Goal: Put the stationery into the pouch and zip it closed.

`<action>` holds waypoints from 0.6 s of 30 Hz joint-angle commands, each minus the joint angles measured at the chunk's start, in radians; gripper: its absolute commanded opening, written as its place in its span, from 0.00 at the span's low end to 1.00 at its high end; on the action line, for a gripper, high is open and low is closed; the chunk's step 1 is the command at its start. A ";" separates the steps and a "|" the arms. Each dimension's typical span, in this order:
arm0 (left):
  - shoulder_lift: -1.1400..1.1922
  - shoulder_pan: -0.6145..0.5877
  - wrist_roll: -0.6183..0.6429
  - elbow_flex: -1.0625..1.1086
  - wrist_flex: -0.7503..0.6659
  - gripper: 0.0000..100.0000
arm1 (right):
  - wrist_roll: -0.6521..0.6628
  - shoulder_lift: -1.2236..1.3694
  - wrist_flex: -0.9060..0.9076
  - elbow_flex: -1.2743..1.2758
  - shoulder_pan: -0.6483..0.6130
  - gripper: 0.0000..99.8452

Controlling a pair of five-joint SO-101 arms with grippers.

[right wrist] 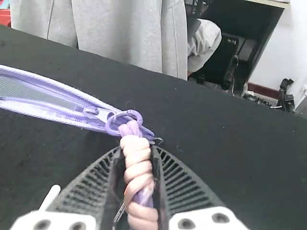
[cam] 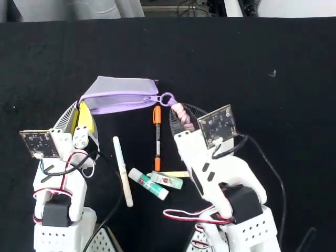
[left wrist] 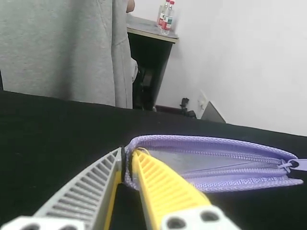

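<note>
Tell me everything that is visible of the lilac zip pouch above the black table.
The lilac fabric pouch is long and flat and is held up above the black table. Its zip is open: the two tracks stand apart, with grey lining between them, and the slider sits at one end. The left gripper pinches the opposite end. The right gripper holds a pink coiled cord that hangs from the slider's ring.

- the pouch (right wrist: 43, 98) runs off the edge in the right wrist view.
- the pink cord (right wrist: 136, 167), pinched in the right end effector (right wrist: 135, 149), is cut by that edge too.
- a yellow strip (cam: 181, 174) lies partly under a tube (cam: 167, 180).
</note>
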 commanded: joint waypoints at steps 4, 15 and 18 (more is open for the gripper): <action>-0.003 0.045 -0.103 -0.016 0.081 0.12 | 0.009 -0.019 0.041 -0.079 -0.011 0.01; -0.002 0.067 -0.084 -0.015 0.083 0.17 | 0.009 -0.019 0.044 -0.077 -0.031 0.01; -0.002 0.067 -0.084 -0.010 0.083 0.19 | 0.011 -0.019 0.069 -0.079 -0.069 0.01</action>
